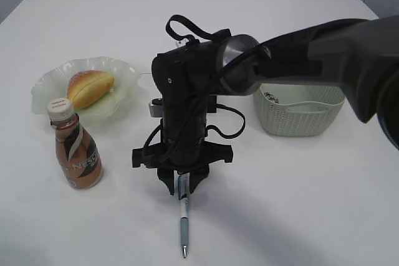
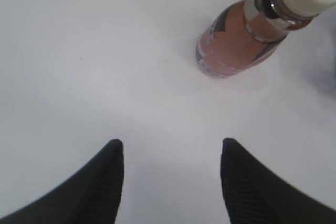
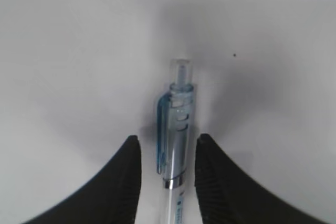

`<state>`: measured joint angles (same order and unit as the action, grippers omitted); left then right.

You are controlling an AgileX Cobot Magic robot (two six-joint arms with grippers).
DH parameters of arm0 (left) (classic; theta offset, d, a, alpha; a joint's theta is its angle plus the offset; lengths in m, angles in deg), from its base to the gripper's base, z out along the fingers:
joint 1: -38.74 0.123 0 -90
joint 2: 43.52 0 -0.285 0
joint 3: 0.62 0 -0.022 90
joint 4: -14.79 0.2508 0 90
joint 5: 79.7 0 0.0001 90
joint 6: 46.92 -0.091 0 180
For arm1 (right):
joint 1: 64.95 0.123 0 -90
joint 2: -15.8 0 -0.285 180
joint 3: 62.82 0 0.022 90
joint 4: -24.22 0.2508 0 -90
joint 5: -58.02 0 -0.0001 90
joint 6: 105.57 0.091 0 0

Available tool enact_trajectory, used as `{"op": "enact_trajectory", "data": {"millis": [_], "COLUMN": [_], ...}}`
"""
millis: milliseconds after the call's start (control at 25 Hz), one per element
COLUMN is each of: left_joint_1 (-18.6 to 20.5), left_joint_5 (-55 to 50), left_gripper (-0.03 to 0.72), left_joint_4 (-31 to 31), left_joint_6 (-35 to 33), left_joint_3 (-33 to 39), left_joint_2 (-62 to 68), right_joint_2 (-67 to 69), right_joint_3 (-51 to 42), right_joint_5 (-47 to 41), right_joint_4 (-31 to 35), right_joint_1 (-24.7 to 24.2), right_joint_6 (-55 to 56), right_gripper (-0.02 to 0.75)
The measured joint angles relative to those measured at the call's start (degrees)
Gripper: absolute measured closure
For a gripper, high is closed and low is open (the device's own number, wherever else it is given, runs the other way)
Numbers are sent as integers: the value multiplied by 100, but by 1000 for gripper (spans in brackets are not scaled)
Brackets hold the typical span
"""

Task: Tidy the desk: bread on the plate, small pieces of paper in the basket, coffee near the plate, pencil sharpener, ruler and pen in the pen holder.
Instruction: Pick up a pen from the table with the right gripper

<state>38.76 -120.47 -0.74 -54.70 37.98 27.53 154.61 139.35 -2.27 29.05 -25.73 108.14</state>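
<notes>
A clear blue-clipped pen point(image 1: 183, 222) lies on the white desk point(image 1: 299, 216), pointing toward the front edge. My right gripper point(image 1: 181, 188) reaches in from the right and stands over the pen's upper end. In the right wrist view the pen point(image 3: 177, 129) lies between the open jaws of this gripper point(image 3: 167, 139), with a gap on each side. The bread point(image 1: 90, 86) rests on the green plate point(image 1: 43, 91). The coffee point(image 1: 76, 151) stands upright in front of the plate. My left gripper point(image 2: 172, 142) is open and empty over bare desk, short of the coffee point(image 2: 241, 35). The pen holder, ruler and pencil sharpener are not visible.
The pale green basket point(image 1: 299, 113) sits at the right, partly behind my right arm, with something small and speckled inside its left end. The right arm spans the middle of the desk and hides what is behind it.
</notes>
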Motion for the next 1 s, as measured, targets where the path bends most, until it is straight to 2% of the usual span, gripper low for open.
{"op": "enact_trajectory", "data": {"millis": [440, 720, 1000], "left_joint_1": [0, 0, 0], "left_joint_5": [27, 40, 66], "left_gripper": [255, 255, 255], "left_joint_4": [0, 0, 0], "left_joint_6": [0, 0, 0], "left_joint_3": [0, 0, 0], "left_joint_2": [0, 0, 0], "right_joint_2": [91, 91, 91], "right_joint_3": [0, 0, 35], "right_joint_5": [73, 78, 78], "right_joint_4": [0, 0, 0], "right_joint_1": [0, 0, 0], "right_joint_6": [-12, -117, -279], "right_gripper": [480, 601, 654]}}
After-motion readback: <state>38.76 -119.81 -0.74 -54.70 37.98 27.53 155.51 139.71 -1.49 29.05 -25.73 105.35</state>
